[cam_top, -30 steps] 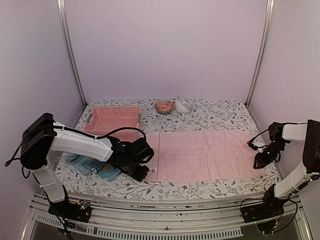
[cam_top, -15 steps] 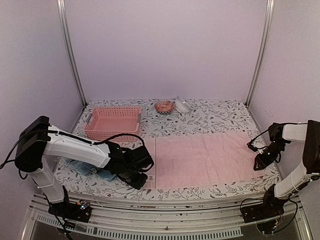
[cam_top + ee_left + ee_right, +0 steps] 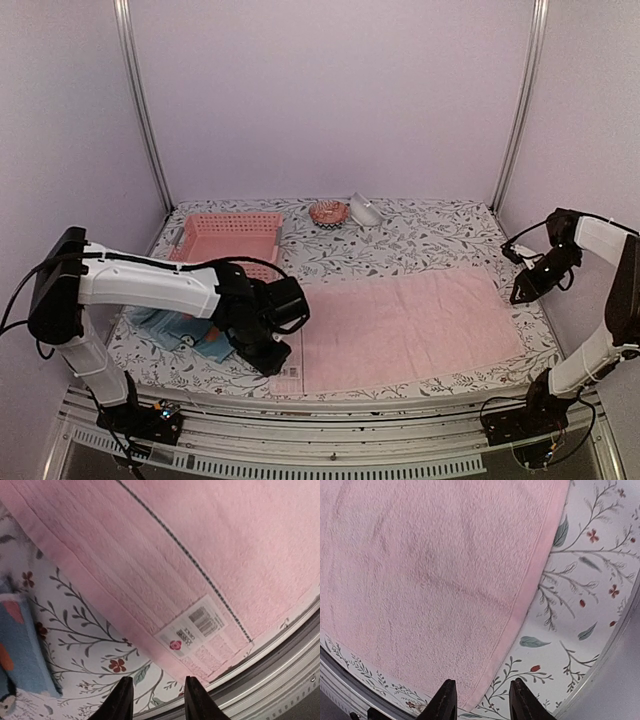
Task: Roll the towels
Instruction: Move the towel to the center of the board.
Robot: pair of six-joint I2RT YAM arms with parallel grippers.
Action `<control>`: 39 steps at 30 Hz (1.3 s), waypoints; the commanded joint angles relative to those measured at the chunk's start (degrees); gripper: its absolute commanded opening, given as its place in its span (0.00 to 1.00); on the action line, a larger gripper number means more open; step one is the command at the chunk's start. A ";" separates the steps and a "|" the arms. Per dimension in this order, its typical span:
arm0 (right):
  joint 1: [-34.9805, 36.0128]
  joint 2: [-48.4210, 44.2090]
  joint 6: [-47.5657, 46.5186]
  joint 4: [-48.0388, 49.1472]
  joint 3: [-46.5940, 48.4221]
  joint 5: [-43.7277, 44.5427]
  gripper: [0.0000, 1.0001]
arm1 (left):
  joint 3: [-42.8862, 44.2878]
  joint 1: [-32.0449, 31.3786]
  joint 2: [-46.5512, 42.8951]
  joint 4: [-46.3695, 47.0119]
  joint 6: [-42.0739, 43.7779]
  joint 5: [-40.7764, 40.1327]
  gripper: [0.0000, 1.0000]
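A plain pink towel (image 3: 410, 320) lies spread flat across the table, slightly skewed, its front-left corner at the table's front edge. A white label (image 3: 197, 625) is sewn near that corner. My left gripper (image 3: 268, 358) hovers over this corner, open with nothing between its fingers (image 3: 159, 702). My right gripper (image 3: 520, 293) hangs above the towel's right edge (image 3: 530, 580), also open and empty (image 3: 482, 702). A light blue towel with orange motifs (image 3: 175, 328) lies bunched under my left arm and shows at the left of the left wrist view (image 3: 20, 645).
A pink perforated basket (image 3: 225, 240) stands at the back left. Behind the towel sit a small orange bowl (image 3: 328, 212) and a white object (image 3: 365, 210). The table's metal front rail (image 3: 280, 670) runs close to the towel's corner. The side walls stand close.
My left gripper has opened and let go of the towel's left end, which now lies nearer the front edge. My right gripper has risen and moved back from the right edge, opening slightly.
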 commanded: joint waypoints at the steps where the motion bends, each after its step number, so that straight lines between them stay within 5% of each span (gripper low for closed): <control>1: -0.10 3.09 2.97 -0.40 6.74 -6.88 0.35 | 5.72 7.05 -1.75 -0.78 5.60 -3.57 0.38; 9: 2.80 15.52 10.45 10.02 14.59 -12.63 0.20 | 17.90 16.93 10.56 13.33 9.95 -5.47 0.07; 13: 4.39 22.90 13.68 13.48 18.89 -12.98 0.13 | 23.64 18.24 19.04 15.50 11.51 -4.75 0.00; 30: 4.70 39.70 16.65 16.87 28.75 -8.13 0.12 | 21.06 26.52 25.12 19.12 12.20 -5.71 0.03; 39: 4.75 40.84 16.73 17.09 28.62 -7.58 0.12 | 23.10 29.51 22.79 22.01 18.01 12.26 0.20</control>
